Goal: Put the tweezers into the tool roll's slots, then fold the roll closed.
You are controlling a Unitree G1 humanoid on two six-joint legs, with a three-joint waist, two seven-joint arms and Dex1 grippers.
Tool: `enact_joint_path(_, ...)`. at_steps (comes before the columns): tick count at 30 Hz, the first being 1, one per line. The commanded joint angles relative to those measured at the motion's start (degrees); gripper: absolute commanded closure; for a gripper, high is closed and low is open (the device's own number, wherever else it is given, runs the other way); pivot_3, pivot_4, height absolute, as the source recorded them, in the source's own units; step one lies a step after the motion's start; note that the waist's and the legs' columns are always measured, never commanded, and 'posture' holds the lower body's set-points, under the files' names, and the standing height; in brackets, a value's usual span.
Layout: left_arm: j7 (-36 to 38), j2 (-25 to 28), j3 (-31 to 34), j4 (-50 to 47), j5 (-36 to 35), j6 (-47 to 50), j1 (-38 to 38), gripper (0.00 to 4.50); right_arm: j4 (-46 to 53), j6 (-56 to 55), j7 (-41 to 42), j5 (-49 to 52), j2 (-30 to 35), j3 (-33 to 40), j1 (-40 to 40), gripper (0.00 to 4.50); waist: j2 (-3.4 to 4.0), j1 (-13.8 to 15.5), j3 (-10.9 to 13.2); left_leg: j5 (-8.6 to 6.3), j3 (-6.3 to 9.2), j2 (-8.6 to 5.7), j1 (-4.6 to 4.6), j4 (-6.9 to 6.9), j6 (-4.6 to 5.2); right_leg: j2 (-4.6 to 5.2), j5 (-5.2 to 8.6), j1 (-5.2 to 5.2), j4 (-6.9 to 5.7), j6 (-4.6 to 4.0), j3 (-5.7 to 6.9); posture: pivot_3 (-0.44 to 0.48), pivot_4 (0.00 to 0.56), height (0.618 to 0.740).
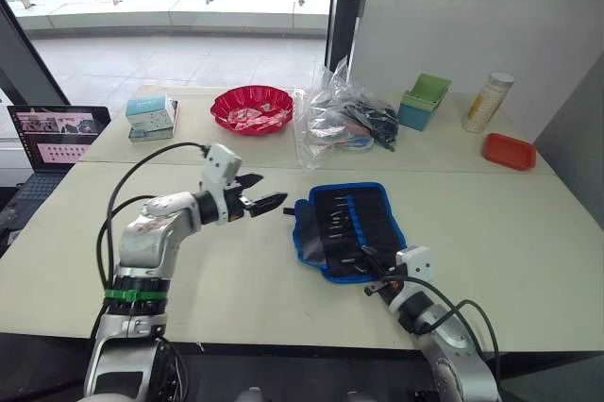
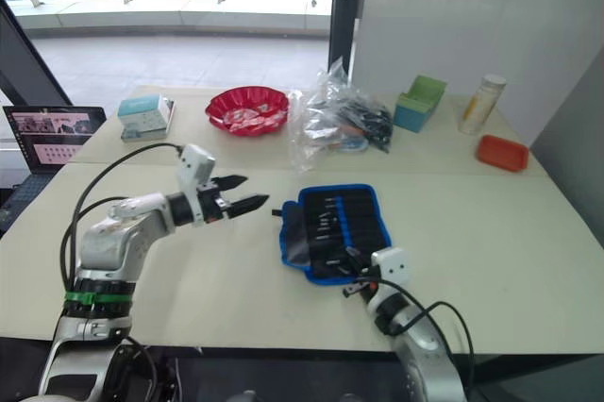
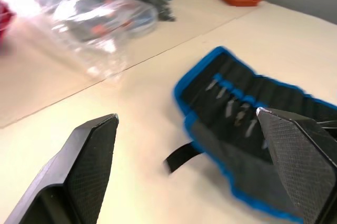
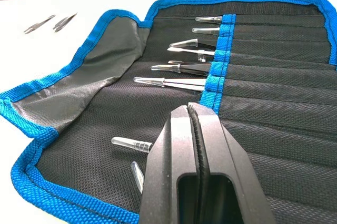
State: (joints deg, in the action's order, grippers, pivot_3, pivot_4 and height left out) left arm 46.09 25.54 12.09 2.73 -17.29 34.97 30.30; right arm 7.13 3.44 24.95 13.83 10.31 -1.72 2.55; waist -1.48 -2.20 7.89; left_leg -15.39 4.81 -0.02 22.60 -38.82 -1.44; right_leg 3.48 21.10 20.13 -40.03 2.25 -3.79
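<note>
Tweezers (image 4: 179,82) in tool roll (image 4: 274,103) slots (image 4: 284,71)

We've got the tool roll (image 1: 351,230) lying open at bench (image 1: 236,270) centre, tweezers (image 4: 179,83) tucked in its slots (image 4: 274,77). Left gripper (image 1: 267,201) sits at its 9 o'clock, apart; right gripper (image 1: 370,262) over its 6 o'clock edge. Plastic bag (image 1: 342,124) at 12, bowl (image 1: 251,108) at 11, box (image 1: 151,117) further out at 10. Bin (image 1: 423,101), canister (image 1: 487,102), tray (image 1: 510,151) toward 1–2.
</note>
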Motion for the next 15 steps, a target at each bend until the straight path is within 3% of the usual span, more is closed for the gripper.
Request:
enact_joint_path(1, -8.2, 0.0, 8.4, -5.0, 1.3, -7.2, -10.3, 0.03, -2.9, 0.6, 0.4, 0.2, 0.9, 1.1, 0.0, 4.50, 0.01, -0.1, 0.0, 0.00, -0.02, 0.02, -0.07, 0.03, 0.00, 0.00, 0.00, 0.00, 0.00, 0.00, 0.00, 0.000, 0.150, 0.740)
enact_joint_path(3, -11.2, -0.3, 9.4, -8.7, 4.2, -12.6, -19.2, 0.03, -3.7, 0.6, 0.8, 0.2, 1.2, 1.1, -0.4, 4.50, 0.03, -0.4, 0.0, -0.02, -0.10, 0.07, -0.25, 0.15, 0.03, 0.03, 0.00, -0.02, -0.01, 0.00, -0.05, 0.000, 0.150, 0.740)
enact_joint_path(6, -14.1, -4.8, 12.9, -14.9, 0.7, -16.4, -28.4, 0.03, -4.6, 0.4, 1.2, 0.3, 1.2, 1.4, -0.9, 4.50, -0.11, 0.4, 0.0, -0.04, -0.17, 0.23, -0.30, 0.25, 0.06, 0.05, 0.00, -0.01, 0.03, 0.00, -0.10, 0.000, 0.150, 0.740)
enact_joint_path(11, -20.8, -11.9, 17.7, -18.8, -2.4, -19.8, -37.9, 0.03, -5.9, 0.8, 1.4, 0.3, 0.9, 1.4, -1.2, 4.50, -0.26, 1.4, -0.1, -0.05, -0.22, 0.32, -0.40, 0.21, 0.03, 0.06, 0.00, -0.38, 0.55, -0.01, -0.13, 0.000, 0.150, 0.740)
enact_joint_path(15, -22.9, -14.4, 16.8, -22.3, -2.1, -22.1, -43.0, 0.03, -6.0, 1.1, 1.6, 0.2, 0.6, 0.9, -1.1, 4.50, -0.32, 1.2, -0.1, -0.06, -0.28, 0.41, -0.89, 0.60, 0.04, 0.02, 0.00, -0.92, 0.98, -0.01, -0.15, 0.000, 0.150, 0.740)
